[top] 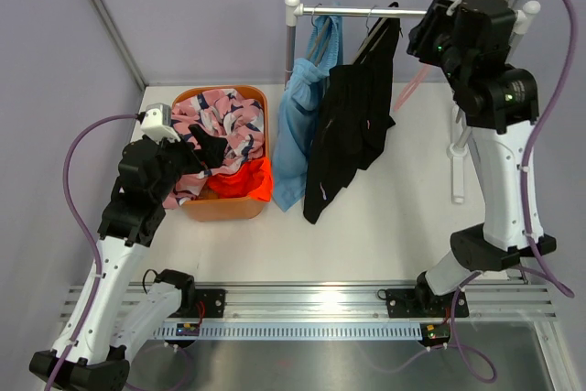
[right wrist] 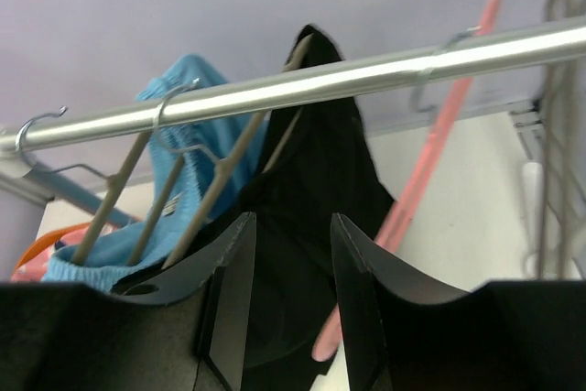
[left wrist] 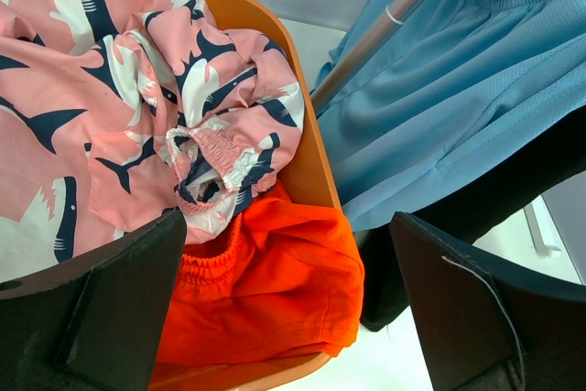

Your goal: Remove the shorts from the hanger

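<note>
The left claw hangs with its two flat black fingers spread wide, gripping nothing. Directly beneath it sits a smooth orange plastic basket with a rounded rim. Under the gap between the fingers lie the bright orange shorts, matte cloth with a gathered elastic waistband, slumped in a soft lump against the basket wall. Beyond the left finger the pink shorts, printed with navy-and-white sharks, are heaped in crumpled folds, their ruched waistband curled in on itself. Off to the claw's right, past the basket wall, the light blue shorts hang in long smooth pleats of finely meshed fabric, shirred at the top.

The right claw is raised just under a round, shiny metal rail. Its curved black fingers stand a narrow gap apart, with nothing visibly pinched. Straight ahead, seen through that gap, the black shorts drape limp from a slim grey hanger hooked over the rail. Farther left the light blue shorts bunch on their hanger. To the right a thin pink hanger slants down from the rail. The white table lies below.
</note>
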Controlling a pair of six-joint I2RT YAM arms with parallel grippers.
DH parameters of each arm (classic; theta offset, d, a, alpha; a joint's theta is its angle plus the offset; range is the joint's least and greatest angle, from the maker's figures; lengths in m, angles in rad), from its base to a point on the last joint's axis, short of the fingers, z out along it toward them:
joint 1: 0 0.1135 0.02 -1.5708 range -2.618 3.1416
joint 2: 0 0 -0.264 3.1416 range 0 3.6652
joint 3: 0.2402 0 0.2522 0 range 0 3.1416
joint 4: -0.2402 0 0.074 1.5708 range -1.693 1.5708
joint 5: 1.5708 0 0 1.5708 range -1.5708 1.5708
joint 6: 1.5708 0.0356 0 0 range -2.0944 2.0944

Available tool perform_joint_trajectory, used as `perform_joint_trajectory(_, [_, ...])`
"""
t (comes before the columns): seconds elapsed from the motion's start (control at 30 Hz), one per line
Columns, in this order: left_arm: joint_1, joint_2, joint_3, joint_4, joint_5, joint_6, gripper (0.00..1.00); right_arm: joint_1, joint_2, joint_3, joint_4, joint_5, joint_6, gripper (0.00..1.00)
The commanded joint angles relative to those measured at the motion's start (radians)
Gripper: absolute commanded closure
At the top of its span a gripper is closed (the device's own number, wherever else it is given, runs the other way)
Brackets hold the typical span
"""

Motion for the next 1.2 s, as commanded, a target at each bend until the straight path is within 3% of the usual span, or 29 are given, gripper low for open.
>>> perform_joint_trajectory(0.0, [-0.005, 0.0, -0.004, 0.047, 0.014, 0.015, 0.01, 0.066, 0.083, 0.038, 0.028, 0.039, -0.005, 0.53])
perform_joint_trajectory(0.3, [-0.005, 0.003, -0.002, 0.047, 0.01, 0.018, 0.01, 0.162, 0.231, 0.08, 0.113, 0.136, 0.0, 0.51])
perform_joint_trajectory(0.63, [-0.005, 0.003, -0.004, 0.047, 0.011, 0.019, 0.01, 0.198, 0.228, -0.127, 0.358, 0.294, 0.009, 0.48])
perform_joint_trajectory(0.8, [-0.005, 0.003, -0.005, 0.047, 0.011, 0.021, 0.01, 0.197, 0.247, -0.15, 0.395, 0.346, 0.022, 0.48])
perform_joint_trajectory(1.0, [-0.005, 0.003, -0.005, 0.047, 0.014, 0.023, 0.01, 0.197, 0.223, -0.238, 0.501, 0.398, 0.023, 0.58])
perform_joint_trajectory(1.17, [-0.005, 0.006, -0.007, 0.047, 0.014, 0.023, 0.01, 0.198, 0.257, -0.203, 0.495, 0.409, 0.0, 0.59])
